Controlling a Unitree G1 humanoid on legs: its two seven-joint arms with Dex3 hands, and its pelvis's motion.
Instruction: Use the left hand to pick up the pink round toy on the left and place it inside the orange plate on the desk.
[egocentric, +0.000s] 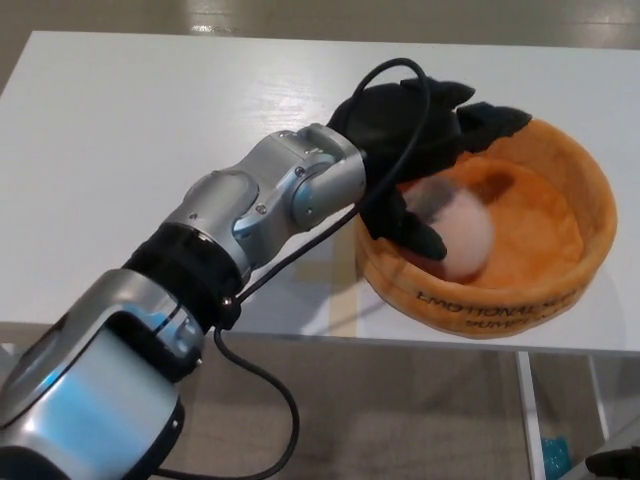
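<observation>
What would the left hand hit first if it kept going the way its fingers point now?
Probably the far rim of the orange plate: the left hand reaches rightward over it, fingers spread, the pink round toy blurred below. Depth is unclear, so it might pass above.

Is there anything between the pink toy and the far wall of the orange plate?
No. In the head view only bare orange plate floor lies between the blurred pink toy and the far wall.
</observation>
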